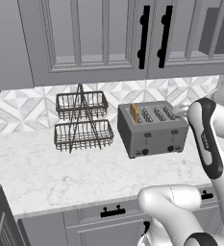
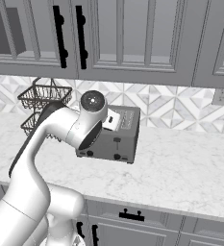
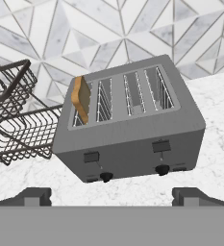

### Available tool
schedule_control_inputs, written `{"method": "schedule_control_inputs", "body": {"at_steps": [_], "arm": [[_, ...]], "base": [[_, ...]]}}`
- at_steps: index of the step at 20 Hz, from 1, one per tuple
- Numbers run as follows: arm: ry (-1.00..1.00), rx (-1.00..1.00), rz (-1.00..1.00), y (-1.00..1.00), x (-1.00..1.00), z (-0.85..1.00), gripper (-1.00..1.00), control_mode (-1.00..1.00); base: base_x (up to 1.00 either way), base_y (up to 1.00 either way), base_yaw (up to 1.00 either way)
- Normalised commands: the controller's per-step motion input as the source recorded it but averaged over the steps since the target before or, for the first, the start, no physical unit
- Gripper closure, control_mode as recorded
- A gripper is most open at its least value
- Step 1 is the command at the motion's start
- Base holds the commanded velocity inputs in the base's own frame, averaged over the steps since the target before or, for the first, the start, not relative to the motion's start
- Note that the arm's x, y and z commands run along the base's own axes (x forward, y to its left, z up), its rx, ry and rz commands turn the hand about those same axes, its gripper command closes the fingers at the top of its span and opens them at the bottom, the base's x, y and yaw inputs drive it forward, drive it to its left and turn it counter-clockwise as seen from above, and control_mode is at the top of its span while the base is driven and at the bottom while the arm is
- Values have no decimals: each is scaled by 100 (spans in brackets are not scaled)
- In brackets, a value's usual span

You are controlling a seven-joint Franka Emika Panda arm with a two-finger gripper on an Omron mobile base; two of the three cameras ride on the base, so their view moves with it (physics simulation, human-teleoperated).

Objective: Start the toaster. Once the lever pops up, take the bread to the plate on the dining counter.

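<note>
Kitchen wall run: white marble-patterned tabletop [image 1: 60, 168] over grey drawer fronts with dark handles [image 1: 112, 211], backed by a grey-and-white geometric tile backsplash [image 2: 171, 103], with grey panelled upper cabinets [image 1: 94, 38] carrying black vertical handles.

Nearest item: pincer [image 3: 111, 194], seen in the hand view as two dark finger tips [image 3: 34, 196] at the lower corners, spread wide apart with nothing between them. It hangs in front of the toaster's face, clear of it.

White robot arm [image 2: 60, 129]: in the right base view its elbow and a dark round joint cover the left part of the toaster; in the left base view the arm stands to the toaster's right and leaves it fully visible.

Boxy grey metal four-slot toaster [image 1: 152, 129]: standing on the tabletop, two dark levers and two dark knobs on its front, both levers plain in the hand view.

Small golden-tan bread slice [image 3: 81, 99]: upright in the leftmost slot, its upper part standing above the toaster top. Visible in the left base view and hand view; hidden behind the arm in the right base view.

Two-tier dark wire basket rack [image 1: 82, 120]: just left of the toaster, near the backsplash.

Farthest: white wall outlet [image 2: 220, 96] on the backsplash in the right base view.
</note>
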Motion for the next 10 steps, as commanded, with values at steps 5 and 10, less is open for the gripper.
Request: {"method": "schedule_control_inputs", "body": {"at_steps": [5,10], "arm": [[0,0,0,0,0,0,-100,-100],[0,0,0,0,0,0,-100,-100]], "base": [[0,0,0],[0,0,0]]}}
